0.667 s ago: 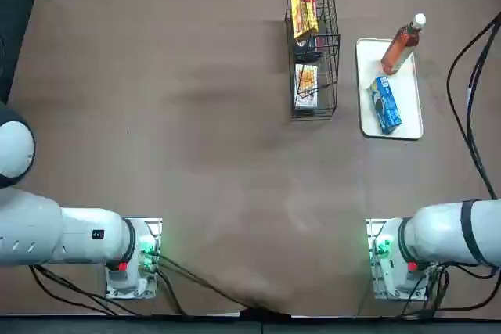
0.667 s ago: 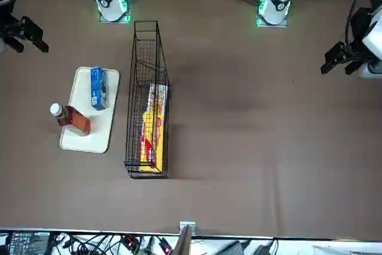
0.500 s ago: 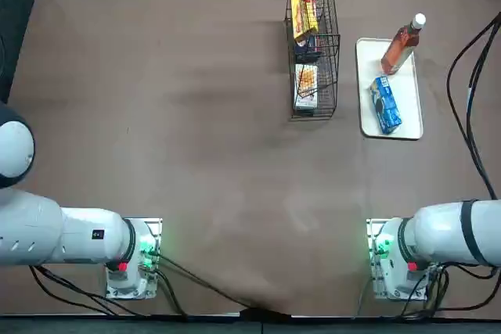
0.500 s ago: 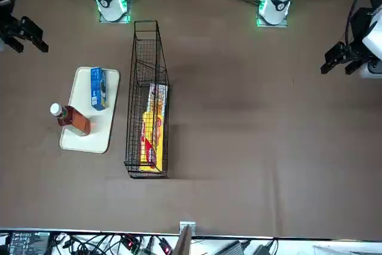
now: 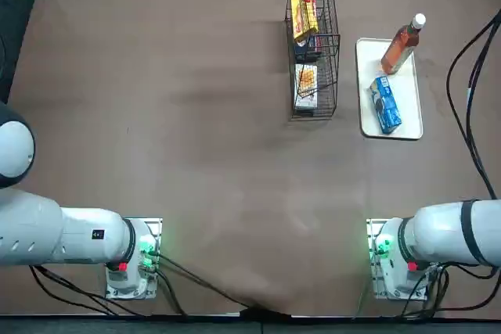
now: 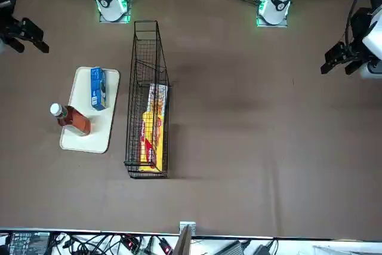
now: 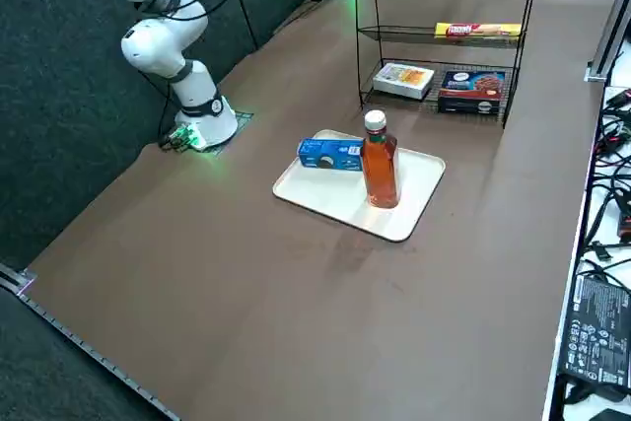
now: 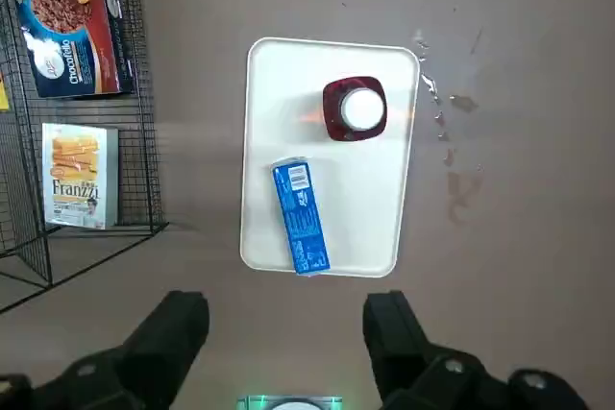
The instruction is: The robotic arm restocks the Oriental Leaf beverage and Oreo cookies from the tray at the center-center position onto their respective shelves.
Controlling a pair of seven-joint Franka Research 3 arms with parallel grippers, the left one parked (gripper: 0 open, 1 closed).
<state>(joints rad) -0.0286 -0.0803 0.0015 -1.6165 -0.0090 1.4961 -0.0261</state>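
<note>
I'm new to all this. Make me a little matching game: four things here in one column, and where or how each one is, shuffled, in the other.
Things:
1. tea bottle
2. blue packet
3. yellow-and-red pack
4. right tool

Places or states:
A. lying on a rack tier
B. fingers apart, holding nothing
C. upright on the tray, white cap on
D. lying on the tray

Pairs: 1-C, 2-D, 3-A, 4-B

From my station I see the brown table [image 5: 196, 154] evenly lit, with faint glare low in the top view; soft shadow lies beside the wire rack [image 6: 147, 100], droplets [image 8: 430, 84] glint by the tray [image 8: 365, 208], and my right gripper [image 8: 286, 306] hangs dark above the table
</note>
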